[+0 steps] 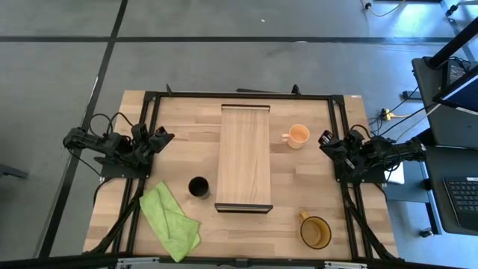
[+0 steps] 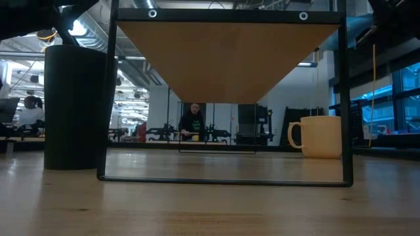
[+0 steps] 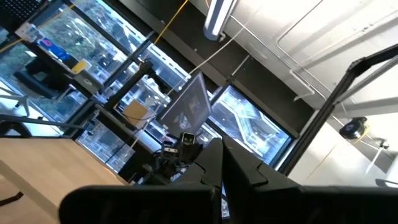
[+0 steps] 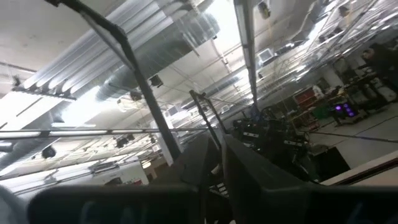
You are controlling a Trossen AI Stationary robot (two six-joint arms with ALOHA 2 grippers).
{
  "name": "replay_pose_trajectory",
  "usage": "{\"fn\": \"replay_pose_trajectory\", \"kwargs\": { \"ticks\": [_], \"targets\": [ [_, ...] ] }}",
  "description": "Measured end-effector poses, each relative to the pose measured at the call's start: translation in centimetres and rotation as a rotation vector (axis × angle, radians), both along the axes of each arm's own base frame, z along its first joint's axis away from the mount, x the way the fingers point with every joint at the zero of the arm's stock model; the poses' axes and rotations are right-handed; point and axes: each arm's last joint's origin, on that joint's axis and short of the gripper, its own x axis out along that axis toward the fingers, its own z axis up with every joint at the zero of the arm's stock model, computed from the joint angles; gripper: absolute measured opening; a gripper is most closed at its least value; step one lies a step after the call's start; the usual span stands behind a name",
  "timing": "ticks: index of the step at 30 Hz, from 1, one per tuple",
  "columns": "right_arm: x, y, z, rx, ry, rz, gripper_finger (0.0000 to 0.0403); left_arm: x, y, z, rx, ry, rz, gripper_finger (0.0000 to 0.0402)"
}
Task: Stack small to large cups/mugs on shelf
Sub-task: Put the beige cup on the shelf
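Observation:
The light-wood shelf (image 1: 244, 157) stands mid-table; the low view shows its underside (image 2: 226, 59) raised on a thin dark frame. The peach-orange mug (image 1: 298, 136) stands upright right of the shelf's far part and also shows in the low view (image 2: 321, 136). The black cup (image 1: 199, 187) stands left of the shelf's near end, and looms large in the low view (image 2: 75, 108). The amber-yellow mug (image 1: 315, 232) stands at the near right. My left gripper (image 1: 163, 138) rests shut at the left edge and my right gripper (image 1: 326, 140) shut at the right edge, both empty.
A crumpled green cloth (image 1: 170, 220) lies at the near left, beside the black cup. A dark frame (image 1: 239, 95) runs around the tabletop. A person (image 2: 193, 121) stands far off in the room behind the table.

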Motion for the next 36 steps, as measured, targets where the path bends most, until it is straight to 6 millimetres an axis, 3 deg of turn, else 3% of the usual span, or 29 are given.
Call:
{"fn": "replay_pose_trajectory", "kwargs": {
  "ticks": [7, 10, 13, 16, 19, 22, 27, 36],
  "targets": [
    [-0.1, -0.2, 0.2, 0.100, -0.012, -0.019, 0.0049, 0.0, 0.0, 0.0, -0.002, -0.001, -0.001, 0.0000],
    [-0.5, -0.3, 0.7, 0.065, -0.084, -0.061, 0.0049, -0.1, 0.1, 0.1, -0.016, -0.013, 0.011, 0.0000],
    [-1.6, -0.7, 3.2, 0.029, -0.182, -0.151, 0.0049, -0.3, 0.1, 0.4, 0.007, -0.034, 0.043, 0.0000],
    [-2.3, -0.9, 6.8, -0.063, -0.163, -0.229, 0.0049, -0.4, 0.2, 0.6, 0.043, -0.050, 0.074, 0.0000],
    [-2.1, -1.0, 10.6, -0.133, 0.008, -0.321, 0.0049, -0.5, 0.3, 0.7, 0.041, -0.052, 0.095, 0.0000],
    [-0.6, -1.0, 13.3, -0.163, 0.321, -0.359, 0.0049, -0.4, 0.2, 0.6, 0.054, -0.040, 0.077, 0.0000],
    [2.7, -0.4, 15.6, -0.154, 0.800, -0.327, 0.0049, -0.1, 0.0, 0.1, 0.074, 0.006, 0.041, 0.0000],
    [6.7, 0.4, 18.7, -0.149, 1.230, -0.310, 0.0049, 0.6, -0.2, -1.2, 0.083, 0.150, 0.014, 0.0000]
  ]
}}
